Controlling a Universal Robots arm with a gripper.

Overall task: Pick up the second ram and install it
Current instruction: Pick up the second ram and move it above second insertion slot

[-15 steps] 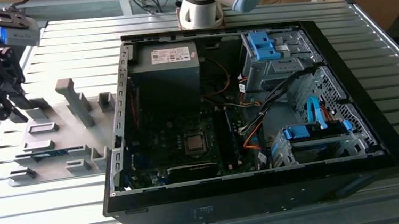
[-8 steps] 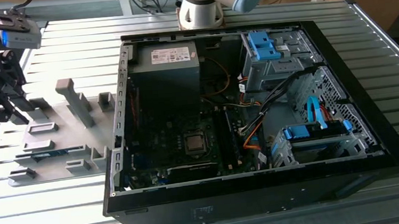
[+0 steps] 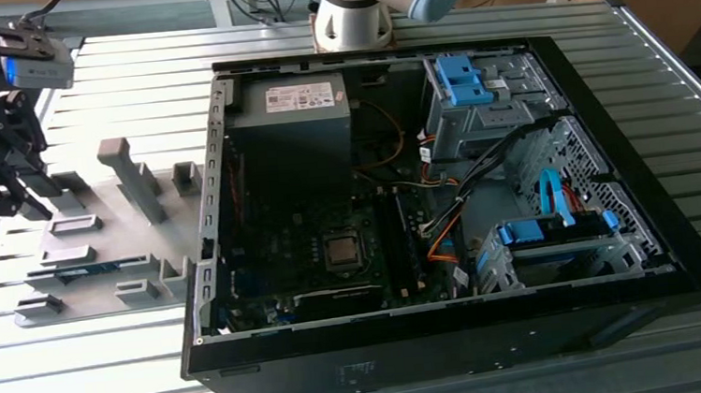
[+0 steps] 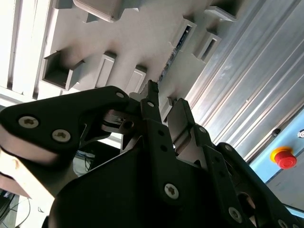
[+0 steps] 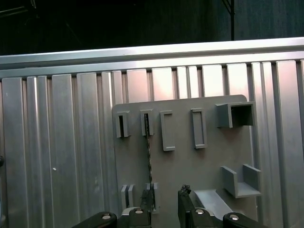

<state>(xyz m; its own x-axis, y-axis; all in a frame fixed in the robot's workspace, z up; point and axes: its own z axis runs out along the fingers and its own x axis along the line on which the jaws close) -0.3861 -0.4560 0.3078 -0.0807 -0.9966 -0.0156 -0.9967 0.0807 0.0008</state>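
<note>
Bearing a white label whose print cannot be read, the power supply sits in the open case beside the tray. The gripper hovers over the tray, pointing down. Its fingers are slightly parted and hold nothing. The ram stands on edge in the tray's slots, apart from the fingers.

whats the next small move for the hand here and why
Probably shift the hand sideways before lowering: it is open, but the second ram, on edge in the grey holder plate, seems to line up with one finger rather than the gap.
</note>
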